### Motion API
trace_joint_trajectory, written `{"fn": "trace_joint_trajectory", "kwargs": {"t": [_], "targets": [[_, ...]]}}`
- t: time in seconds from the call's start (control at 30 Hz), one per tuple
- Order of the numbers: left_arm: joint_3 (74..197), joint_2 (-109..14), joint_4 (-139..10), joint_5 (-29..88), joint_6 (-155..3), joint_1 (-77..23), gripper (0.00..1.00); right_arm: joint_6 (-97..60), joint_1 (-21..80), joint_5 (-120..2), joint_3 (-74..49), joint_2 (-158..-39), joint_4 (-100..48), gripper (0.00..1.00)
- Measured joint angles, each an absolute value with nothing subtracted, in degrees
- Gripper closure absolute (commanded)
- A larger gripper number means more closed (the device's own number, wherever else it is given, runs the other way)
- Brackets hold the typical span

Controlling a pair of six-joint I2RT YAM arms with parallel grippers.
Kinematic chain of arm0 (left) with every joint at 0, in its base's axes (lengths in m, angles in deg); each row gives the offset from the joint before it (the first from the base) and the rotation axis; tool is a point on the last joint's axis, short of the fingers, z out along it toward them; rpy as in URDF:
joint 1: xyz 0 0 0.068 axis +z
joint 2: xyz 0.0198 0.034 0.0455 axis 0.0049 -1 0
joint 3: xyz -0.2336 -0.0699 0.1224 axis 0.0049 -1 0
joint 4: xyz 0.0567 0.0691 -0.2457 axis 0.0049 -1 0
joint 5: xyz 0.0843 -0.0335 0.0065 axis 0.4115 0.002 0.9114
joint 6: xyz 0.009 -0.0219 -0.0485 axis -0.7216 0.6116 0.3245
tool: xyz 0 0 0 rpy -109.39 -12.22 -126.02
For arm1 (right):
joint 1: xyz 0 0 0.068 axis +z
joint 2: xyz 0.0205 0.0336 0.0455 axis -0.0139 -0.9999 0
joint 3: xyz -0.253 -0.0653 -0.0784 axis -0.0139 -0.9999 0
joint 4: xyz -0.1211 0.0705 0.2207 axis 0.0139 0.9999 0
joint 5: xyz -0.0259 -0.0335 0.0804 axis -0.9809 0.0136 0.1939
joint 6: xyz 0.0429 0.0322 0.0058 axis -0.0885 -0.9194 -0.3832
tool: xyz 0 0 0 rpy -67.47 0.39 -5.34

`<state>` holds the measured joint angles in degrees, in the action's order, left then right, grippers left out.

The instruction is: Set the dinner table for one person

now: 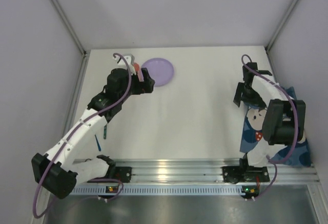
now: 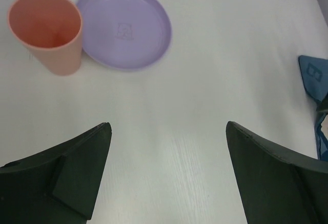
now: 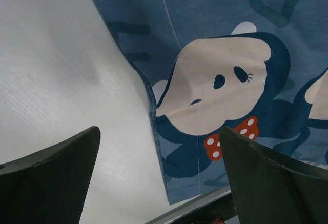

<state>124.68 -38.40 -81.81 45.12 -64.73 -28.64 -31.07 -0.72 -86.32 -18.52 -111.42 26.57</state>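
Mat [image 3: 215, 80]: my right claw [image 3: 159, 131] spread empty over its edge, probably to pull it inward.
Cup [image 2: 48, 32], plate [image 2: 125, 24]: my left claw [image 2: 168, 129] spread empty nearby.

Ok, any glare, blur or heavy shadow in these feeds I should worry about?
Top external: even light, one glare patch on the aluminium rail. Left wrist: cup fairly clear, plate motion-blurred, shadows faint, left fingers dark. Right wrist: placemat print clear, right fingers near-black and slightly soft.
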Motion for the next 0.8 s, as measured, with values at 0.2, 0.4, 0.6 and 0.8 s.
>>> {"fn": "trace_joint_trajectory", "kwargs": {"t": [0.2, 0.4, 0.6, 0.8], "targets": [[121.45, -28.59, -90.31, 45.75, -61.95, -28.9, 0.01, -30.92, -2.34, -90.32, -17.12, -118.24, 24.73, 0.02], [119.87, -20.09, -95.1, 47.81, -60.84, -28.9, 0.02, -30.81, -3.43, -93.27, -17.4, -120.45, 23.72, 0.43], [119.19, -18.99, -98.29, 48.11, -60.05, -28.9, 0.02, -31.84, -3.94, -92.94, -17.45, -122.79, 23.13, 0.91], [119.19, -18.99, -100.48, 48.09, -60.01, -28.9, 0.01, -31.84, -3.89, -89.29, -19.55, -122.66, 22.63, 1.0]]}}
